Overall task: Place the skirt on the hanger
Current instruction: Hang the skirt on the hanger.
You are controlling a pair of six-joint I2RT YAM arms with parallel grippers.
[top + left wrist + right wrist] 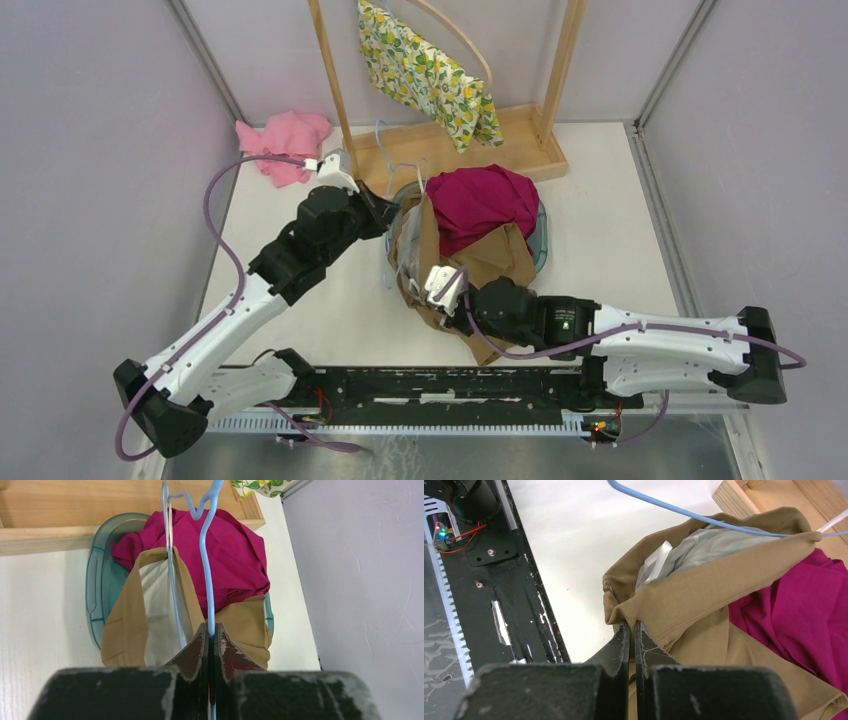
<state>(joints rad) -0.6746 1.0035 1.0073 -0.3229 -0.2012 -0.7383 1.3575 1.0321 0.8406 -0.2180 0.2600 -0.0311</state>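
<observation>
A tan skirt (480, 262) with a pale lining lies over the teal basket (541, 232), partly threaded on a light blue wire hanger (207, 555). My left gripper (211, 628) is shut on the hanger's wire at the basket's left side (385, 212). The hanger's other arm runs inside the skirt's waistband (172, 575). My right gripper (631, 625) is shut on the skirt's waistband edge (624, 611), near the basket's front (450, 292). The hanger wire crosses above the skirt in the right wrist view (704, 519).
A magenta garment (485, 198) fills the basket behind the skirt. A wooden rack (455, 150) stands at the back with a lemon-print cloth (425, 70) hanging on it. A pink cloth (283, 140) lies at the back left. Grey walls close both sides.
</observation>
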